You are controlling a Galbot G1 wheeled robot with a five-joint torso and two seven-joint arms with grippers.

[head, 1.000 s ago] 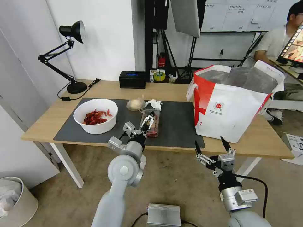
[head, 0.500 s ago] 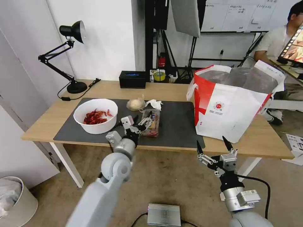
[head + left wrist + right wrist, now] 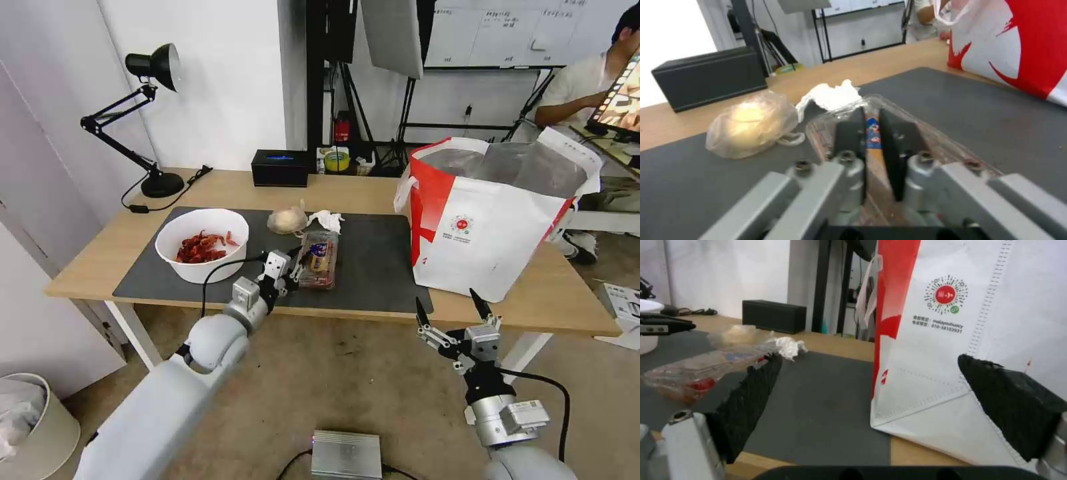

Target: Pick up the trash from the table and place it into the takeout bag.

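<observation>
On the mat (image 3: 373, 267), left claw (image 3: 293, 262) pinches clamshell tray (image 3: 319, 259); right claw (image 3: 448, 307) gapes — idle.

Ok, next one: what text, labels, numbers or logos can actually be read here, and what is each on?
"010-58103931": phone number under the round red logo on the takeout bag.
Line of characters just above that number: too blurred to read.
Blue label on the clear plastic clamshell tray: print too small to read.
Whiteboard behind the table: writing too small to read.
Screen at the right edge: nothing legible.
</observation>
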